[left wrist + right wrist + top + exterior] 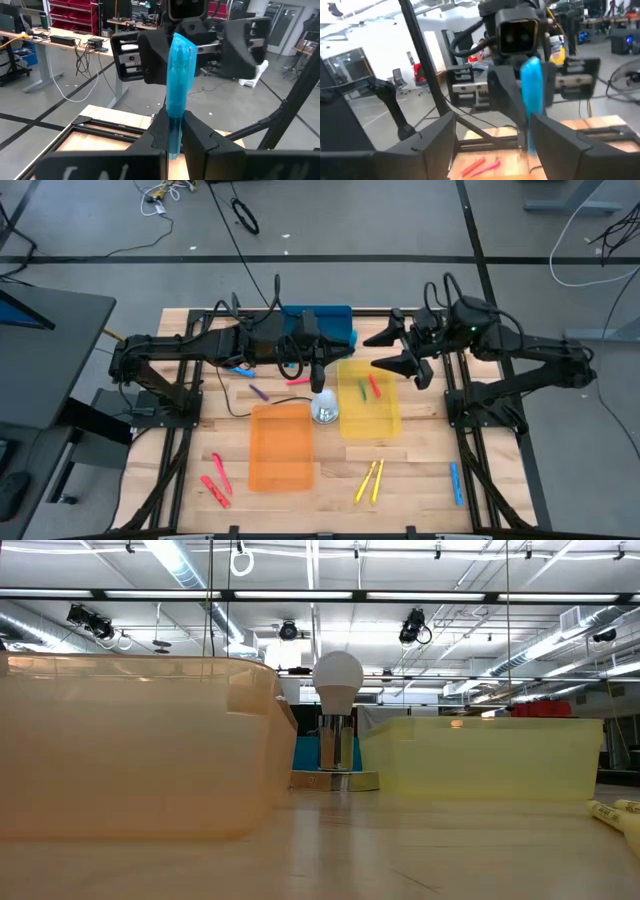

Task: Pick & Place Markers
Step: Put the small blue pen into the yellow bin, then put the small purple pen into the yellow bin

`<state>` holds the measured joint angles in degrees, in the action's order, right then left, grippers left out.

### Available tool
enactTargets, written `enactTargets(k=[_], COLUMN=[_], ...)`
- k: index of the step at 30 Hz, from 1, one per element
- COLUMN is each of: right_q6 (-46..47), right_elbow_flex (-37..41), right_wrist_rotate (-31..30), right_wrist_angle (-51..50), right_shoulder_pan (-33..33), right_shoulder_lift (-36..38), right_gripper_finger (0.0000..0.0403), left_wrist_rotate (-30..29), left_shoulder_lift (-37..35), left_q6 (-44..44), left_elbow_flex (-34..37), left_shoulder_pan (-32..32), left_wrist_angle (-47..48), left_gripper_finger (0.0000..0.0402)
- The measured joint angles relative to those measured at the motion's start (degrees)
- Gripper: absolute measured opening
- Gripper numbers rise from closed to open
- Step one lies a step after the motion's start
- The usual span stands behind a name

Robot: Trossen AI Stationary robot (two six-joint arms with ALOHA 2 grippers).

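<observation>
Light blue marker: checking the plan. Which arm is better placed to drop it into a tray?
Left. The left hand grips the light blue marker close to the blue tray; the right hand is open, empty, by the yellow tray.

A light wooden table carries an orange tray at its centre. A yellow tray and a blue tray sit right of and behind it, with a white-domed stand at its back right corner. Red markers lie left of the orange tray, yellow markers and a blue marker to its right, a purple marker just behind.
</observation>
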<state>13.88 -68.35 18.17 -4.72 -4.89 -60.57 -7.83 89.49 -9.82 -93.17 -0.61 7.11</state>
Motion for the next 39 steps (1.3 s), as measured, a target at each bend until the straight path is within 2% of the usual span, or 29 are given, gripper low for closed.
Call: enactTargets(k=[4, 9, 15, 22, 30, 39], right_q6=[-4.85, -9.86, -10.81, -12.90, -7.68, -7.53], right_elbow_flex=[-2.98, -4.34, -4.34, -4.34, -4.34, -4.31], right_wrist_rotate=[-4.65, -7.23, -7.84, -12.06, -9.92, -9.16], right_wrist_angle=[0.16, 0.03, 0.12, -2.17, -2.57, -4.67], right_shoulder_pan=[1.94, 2.78, 2.82, 2.73, 2.73, 4.52], right_shoulder_lift=[-2.40, -4.15, -4.70, -3.98, -5.71, -6.56], right_gripper_finger=[0.0255, 0.0254, 0.0254, 0.0254, 0.0255, 0.0244], left_wrist_rotate=[0.19, 0.16, -0.23, 0.45, 0.19, 0.17], left_shoulder_lift=[0.00, -0.04, -0.04, -0.02, -0.03, -0.02], left_q6=[0.00, 0.00, 0.24, 0.66, 0.66, 0.48], left_elbow_flex=[0.00, 0.00, 0.00, 0.00, 0.00, 0.00], left_shoulder_pan=[0.01, -0.60, -1.87, -2.91, -2.83, -3.26], left_wrist_angle=[0.00, 0.00, 0.23, 0.03, -0.01, -0.02], left_gripper_finger=[0.0030, 0.0030, 0.0029, 0.0026, 0.0001, 0.0001])
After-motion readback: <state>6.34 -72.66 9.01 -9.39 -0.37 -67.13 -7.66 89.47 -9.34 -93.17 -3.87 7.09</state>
